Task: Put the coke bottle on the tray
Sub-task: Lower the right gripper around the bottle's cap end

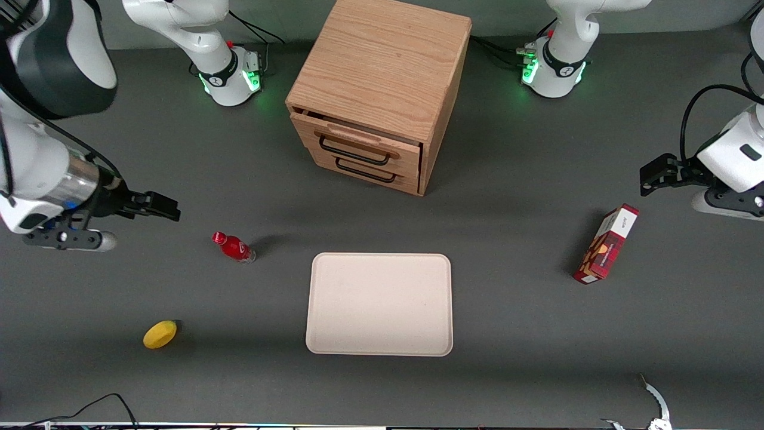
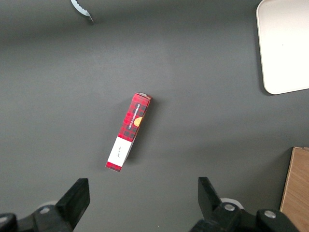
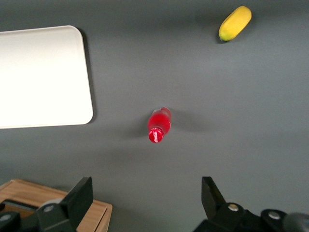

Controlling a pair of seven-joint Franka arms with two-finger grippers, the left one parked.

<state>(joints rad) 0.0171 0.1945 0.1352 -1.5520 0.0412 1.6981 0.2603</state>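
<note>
The coke bottle [image 1: 233, 247] [image 3: 159, 125], small and red with a red cap, stands upright on the dark table beside the tray [image 1: 379, 304] [image 3: 43, 77], a large flat pale beige rectangle with rounded corners and nothing on it. My right gripper [image 1: 161, 206] [image 3: 147, 195] hangs open above the table at the working arm's end, a little farther from the front camera than the bottle and apart from it. Nothing is between its fingers [image 3: 82, 193].
A wooden drawer cabinet [image 1: 376, 95] [image 3: 53, 205] stands farther from the front camera than the tray, its top drawer slightly open. A yellow lemon [image 1: 160, 334] [image 3: 235, 22] lies nearer the camera than the bottle. A red carton box [image 1: 606, 243] [image 2: 128, 131] lies toward the parked arm's end.
</note>
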